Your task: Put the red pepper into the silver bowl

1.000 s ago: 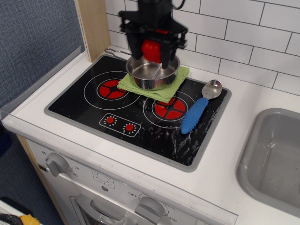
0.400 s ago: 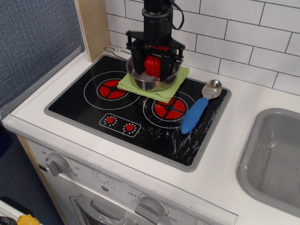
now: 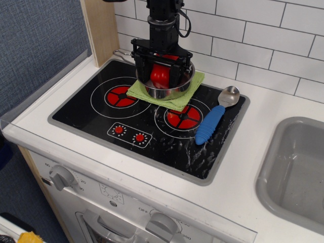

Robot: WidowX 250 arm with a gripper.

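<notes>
The red pepper is down inside the silver bowl, which stands on a green cloth at the back of the black stovetop. My gripper reaches straight down into the bowl, its black fingers on either side of the pepper. The fingers still flank the pepper closely; I cannot tell whether they still press on it. The bowl's thin wire handle sticks out to the back left.
A silver spoon with a blue handle lies on the right of the stovetop. A grey sink basin is at the far right. A wooden post and white tiled wall stand behind the stove.
The gripper has come down with the red pepper, from above the bowl's rim to inside the bowl. The bowl, cloth and spoon have not moved.
</notes>
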